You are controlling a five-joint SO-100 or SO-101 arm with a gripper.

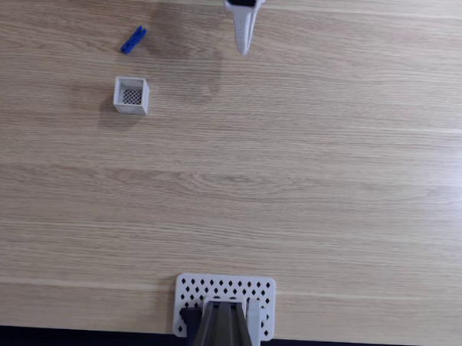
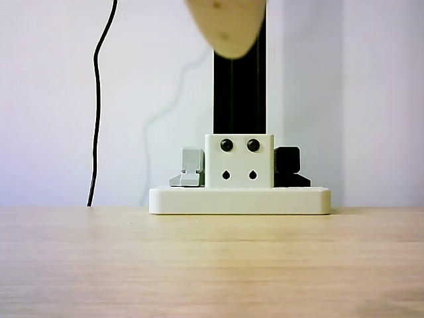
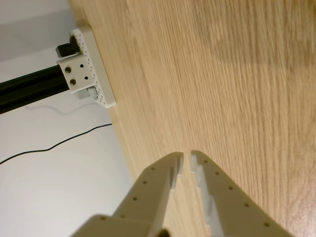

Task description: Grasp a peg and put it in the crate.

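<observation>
Wood-grain table [image 1: 307, 192] spans the fixed view; it also runs across the lower part of the other view and diagonally through the wrist view.

White perforated plate [image 1: 226, 294] with diamond holes sits at bottom centre of the fixed view, a dark post [image 1: 222, 333] rising from it. In the other view the plate [image 2: 238, 200] lies flat at centre with a white block [image 2: 239, 161] on it, the black post [image 2: 240, 93] going up behind the block. In the wrist view the plate [image 3: 94, 69] is at upper left, at the table edge.

Hand [image 1: 243, 47] hangs at top centre of the fixed view, tip pointing down-frame, holding nothing. In the wrist view the hand [image 3: 186, 159] comes in from the bottom edge, its two fingers nearly together with a thin gap at the tips, over bare wood.

Black cable [image 2: 97, 99] hangs down the wall at left in the other view.

Crate [image 1: 132, 95] stands upright in the upper left of the fixed view, open top, dark mesh bottom visible, nothing inside.

Peg [image 1: 133, 39] lies on the table just above the crate in frame, apart from it, tilted diagonally, well left of the hand.
</observation>
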